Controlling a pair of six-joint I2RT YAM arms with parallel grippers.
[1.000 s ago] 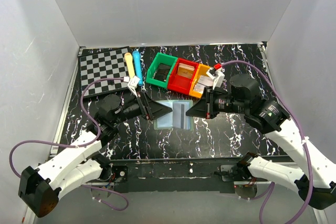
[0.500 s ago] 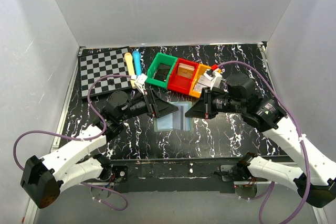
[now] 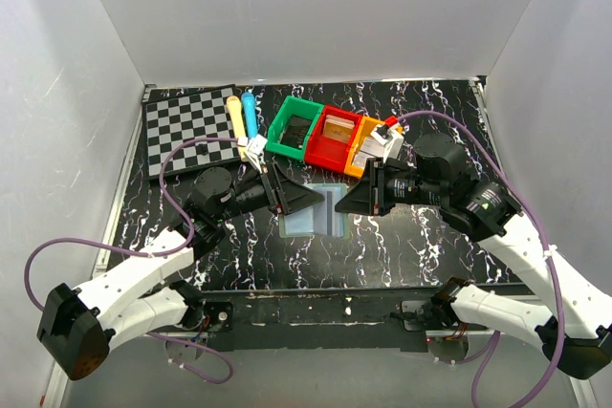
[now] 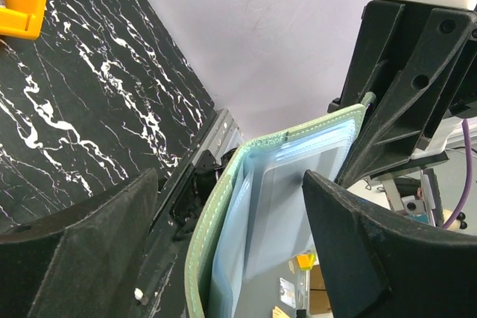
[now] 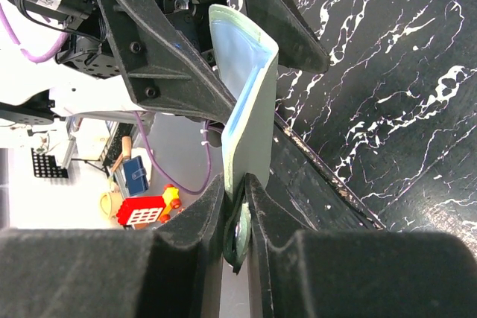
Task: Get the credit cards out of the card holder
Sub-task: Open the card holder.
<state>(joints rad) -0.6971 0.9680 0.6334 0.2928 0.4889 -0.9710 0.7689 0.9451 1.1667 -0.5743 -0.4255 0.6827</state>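
A robotics lab: white-walled booth (image 3: pixel 316 16), checkerboard calibration board (image 3: pixel 186 126), marbled black tabletop (image 3: pixel 402 236).

Bright, even light from above — the white walls (image 3: pixel 316 16) glow without glare, and shadows on the desk (image 3: pixel 402 236) are soft. Wrist views sharp mid-frame; near claw fingers (image 4: pixel 74 258) dark, with little detail.

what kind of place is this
Probably a robot lab test booth: white walls box in a black marbled table, a left arm and right arm sit at its near edge, and a checkerboard lies back left.
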